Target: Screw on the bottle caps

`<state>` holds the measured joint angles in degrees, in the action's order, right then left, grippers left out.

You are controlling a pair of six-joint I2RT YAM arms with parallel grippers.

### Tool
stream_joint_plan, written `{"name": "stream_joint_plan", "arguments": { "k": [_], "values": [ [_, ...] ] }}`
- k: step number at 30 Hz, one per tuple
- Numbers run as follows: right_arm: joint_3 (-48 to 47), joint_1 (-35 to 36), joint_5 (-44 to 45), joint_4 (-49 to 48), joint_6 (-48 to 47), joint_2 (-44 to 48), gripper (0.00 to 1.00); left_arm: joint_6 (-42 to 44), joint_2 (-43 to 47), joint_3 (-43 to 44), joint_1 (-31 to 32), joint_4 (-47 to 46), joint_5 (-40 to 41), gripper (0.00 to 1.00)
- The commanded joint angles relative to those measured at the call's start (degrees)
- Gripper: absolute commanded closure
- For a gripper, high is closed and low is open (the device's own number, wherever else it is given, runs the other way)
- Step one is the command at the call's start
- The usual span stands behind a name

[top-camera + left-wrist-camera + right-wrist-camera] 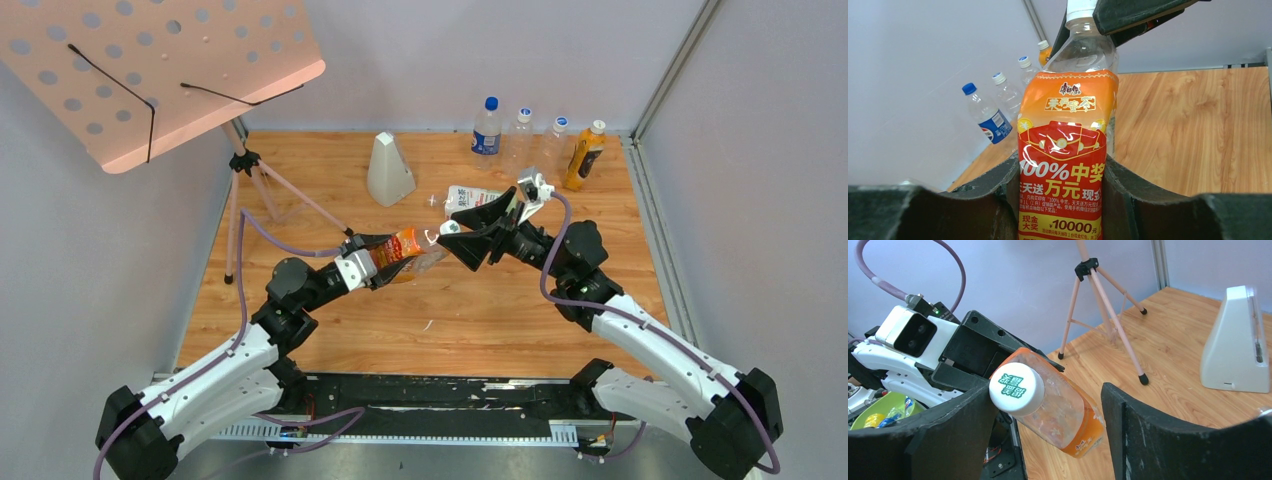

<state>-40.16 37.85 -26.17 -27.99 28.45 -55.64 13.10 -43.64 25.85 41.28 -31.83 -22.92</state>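
My left gripper [385, 262] is shut on the smaller bottle [405, 245] with the orange label, held off the table with its neck pointing right. In the left wrist view the jaws [1063, 200] clamp the label of this bottle [1063, 150]. A white cap [1016, 387] with green print sits on its neck. My right gripper [1048, 440] is open around the neck, and the cap touches only its left finger [948, 435]. The larger bottle [470, 197] lies on the table behind my right gripper [455, 243]. A second cap is not clearly seen.
A white wedge-shaped object [389, 170] stands at the back centre. A pink music stand tripod [250, 190] stands at the left. The blue-labelled bottle [486, 127], two clear bottles [520, 135] and the orange juice bottle [585, 155] stand along the back wall.
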Motion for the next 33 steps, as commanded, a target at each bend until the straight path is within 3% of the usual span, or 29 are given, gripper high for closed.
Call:
{"name": "stream_joint_plan", "arguments": {
  "k": [1,5,7,9,11,13,16,18,21,26,29,33],
  "values": [
    [-2.3,0.6,-1.1,-7.0,1.8,-1.4,0.29,-1.2,-0.2,0.3,0.2,-3.0,0.3,1.0],
    [-3.5,0.7,-1.5,-7.5,1.8,-3.1,0.35,-1.0,-0.5,0.4,0.3,-2.6,0.1,1.0],
    [-4.0,0.7,-1.9,-7.5,1.7,-3.8,0.46,-0.9,-0.6,0.5,0.2,-2.4,0.1,1.0],
    [-4.2,0.6,-1.9,-7.3,1.4,-4.3,0.64,-0.8,-0.7,0.6,0.2,-2.0,0.3,1.0],
    [-4.5,0.7,-0.9,-5.1,0.1,-4.0,0.9,-0.8,-0.6,1.0,0.2,-1.2,0.7,0.98],
    [-5.5,0.6,0.1,-1.2,-2.2,-3.3,1.0,-0.5,-0.6,1.5,0.2,0.3,0.9,0.91],
    [-7.7,0.4,3.0,7.7,-7.5,-1.6,1.0,-0.3,-0.4,3.0,0.2,3.1,1.9,0.73],
    [-9.3,0.1,5.8,13.8,-11.2,-0.2,1.0,0.2,-0.5,4.1,0.2,5.4,3.2,0.54],
    [-11.0,-1.2,10.9,21.4,-16.1,2.0,1.0,0.1,-0.6,5.9,0.2,9.2,6.3,0.05],
    [-12.9,-4.6,23.7,33.0,-24.7,5.2,1.0,-1.3,-1.0,10.4,0.2,20.0,12.8,0.0],
    [-12.0,-7.7,34.4,35.0,-30.1,6.8,1.0,-2.2,-1.9,15.5,0.2,28.2,17.0,0.0],
    [-10.6,-16.1,42.6,36.7,-31.5,7.5,1.0,-7.2,-3.6,21.6,0.2,40.6,28.6,0.0]
  ]
}}
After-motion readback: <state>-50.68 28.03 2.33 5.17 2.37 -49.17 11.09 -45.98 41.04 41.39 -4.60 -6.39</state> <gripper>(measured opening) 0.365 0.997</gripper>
